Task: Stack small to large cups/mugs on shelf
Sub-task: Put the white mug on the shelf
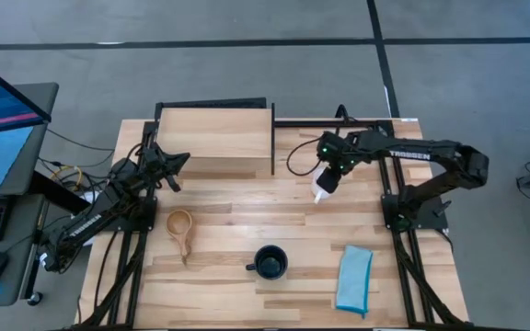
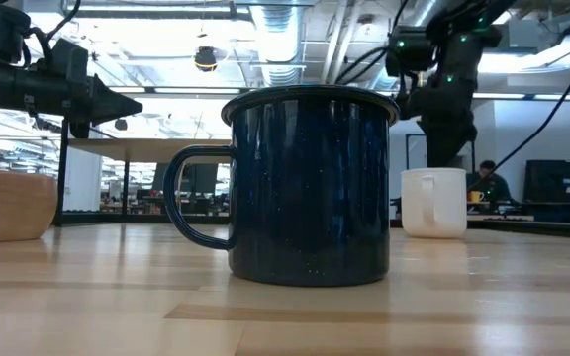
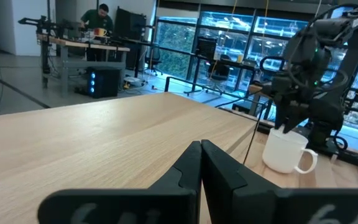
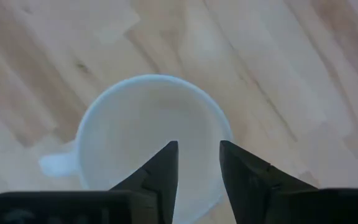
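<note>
Cups sit in three spots, so look from your left to your right. Your left end effector (image 1: 175, 164) is pressed tight together and holds nothing; it hangs by the left edge of the shelf (image 1: 214, 140), which stands at the back of the surface (image 1: 228, 216). The shelf has a smooth pale board top and thin black legs.

Next comes the wooden cup (image 1: 181, 226), near the left side of the surface. It is round with a long handle, and it likely feels light and not slippery.

The dark mug (image 1: 270, 263) stands near the front edge, in the middle. It looks hard and shiny, so it may slip.

Your right end effector (image 4: 199, 163) hangs right over the white mug (image 4: 148, 137), its fingers a little apart just above the rim. This mug looks smooth and could chip. Pinch its wall by the rim, gently.

A soft blue cloth (image 1: 354, 278) lies near the front right corner.
</note>
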Robot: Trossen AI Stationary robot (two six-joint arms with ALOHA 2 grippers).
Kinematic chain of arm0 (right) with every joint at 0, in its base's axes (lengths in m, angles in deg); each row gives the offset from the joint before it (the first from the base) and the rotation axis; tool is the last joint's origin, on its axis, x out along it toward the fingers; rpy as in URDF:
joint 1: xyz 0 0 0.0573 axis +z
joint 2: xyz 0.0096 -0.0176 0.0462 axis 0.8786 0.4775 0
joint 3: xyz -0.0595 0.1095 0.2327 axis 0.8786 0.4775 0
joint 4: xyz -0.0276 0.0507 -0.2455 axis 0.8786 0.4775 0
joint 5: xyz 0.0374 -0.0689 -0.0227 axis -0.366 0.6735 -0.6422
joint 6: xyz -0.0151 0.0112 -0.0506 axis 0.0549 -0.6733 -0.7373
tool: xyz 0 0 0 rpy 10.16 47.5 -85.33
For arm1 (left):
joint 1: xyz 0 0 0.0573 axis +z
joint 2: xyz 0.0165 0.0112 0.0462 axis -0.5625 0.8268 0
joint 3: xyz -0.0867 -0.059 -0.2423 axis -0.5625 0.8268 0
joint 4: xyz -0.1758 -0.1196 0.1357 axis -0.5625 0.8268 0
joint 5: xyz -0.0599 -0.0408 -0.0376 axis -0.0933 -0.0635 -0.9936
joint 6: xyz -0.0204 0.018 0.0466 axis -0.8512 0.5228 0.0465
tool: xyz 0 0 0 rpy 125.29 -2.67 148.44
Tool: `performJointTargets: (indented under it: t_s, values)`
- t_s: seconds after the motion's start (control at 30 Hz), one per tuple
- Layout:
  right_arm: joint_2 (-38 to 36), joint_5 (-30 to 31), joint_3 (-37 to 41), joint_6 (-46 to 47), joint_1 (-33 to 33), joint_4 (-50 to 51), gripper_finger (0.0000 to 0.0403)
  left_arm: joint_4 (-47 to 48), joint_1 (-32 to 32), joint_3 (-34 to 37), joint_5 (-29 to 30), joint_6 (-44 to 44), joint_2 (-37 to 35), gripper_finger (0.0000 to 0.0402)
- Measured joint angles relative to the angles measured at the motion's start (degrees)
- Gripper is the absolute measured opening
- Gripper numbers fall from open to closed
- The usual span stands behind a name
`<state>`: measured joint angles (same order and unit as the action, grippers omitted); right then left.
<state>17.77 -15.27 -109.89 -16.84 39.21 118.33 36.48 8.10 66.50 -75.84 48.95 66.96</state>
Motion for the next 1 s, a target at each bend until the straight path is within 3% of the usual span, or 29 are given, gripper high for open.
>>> performJointTargets:
  t_s: [0.37, 0.53, 1.0]
  values:
    - [-1.78, 1.42, -2.28, -1.29, 1.57, 0.84, 0.0134, -0.09, 0.0, -0.02, 0.04, -0.65, -0.02, 0.0]
    - [-2.01, 5.9, -4.92, -3.93, 1.46, 1.82, 0.0131, -0.07, 0.0, -0.02, 0.04, -0.66, -0.02, 0.0]
    - [4.63, 6.93, -5.21, -9.95, -0.01, 5.51, 0.0129, -0.09, 0.02, -0.02, -1.23, -0.85, -0.02, 0.0]
